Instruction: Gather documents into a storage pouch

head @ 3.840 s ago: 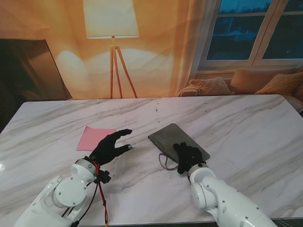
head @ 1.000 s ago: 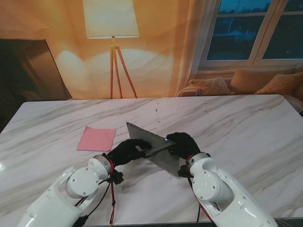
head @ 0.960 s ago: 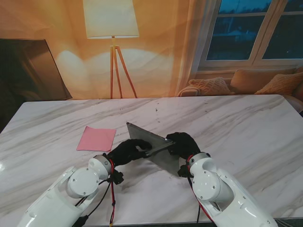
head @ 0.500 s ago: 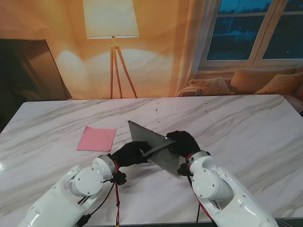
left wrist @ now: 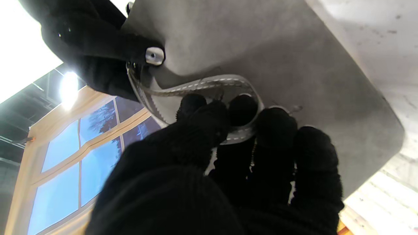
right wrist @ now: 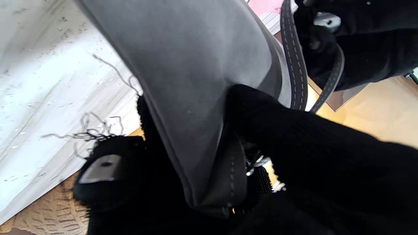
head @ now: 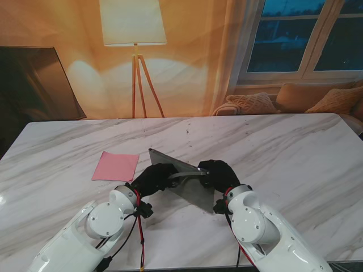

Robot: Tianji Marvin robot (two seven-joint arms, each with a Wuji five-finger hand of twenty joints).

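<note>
1. The grey pouch (head: 184, 178), which lay flat on the counter (head: 283, 147) a few seconds ago, is now lifted and tilted between both hands, one edge up, its lower part near the surface.
2. That suggests the opening step is under way (no document is inside yet, as far as I can judge).
3. The left hand (head: 153, 177) has come across from beside the pink document (head: 115, 166) and its fingers (left wrist: 277, 130) are curled on the pouch's stitched strap (left wrist: 202, 85).
4. The right hand (head: 218, 173) is clamped on the pouch's near corner, thumb on one face.
5. The pink document lies flat, left of the pouch, untouched.
</note>
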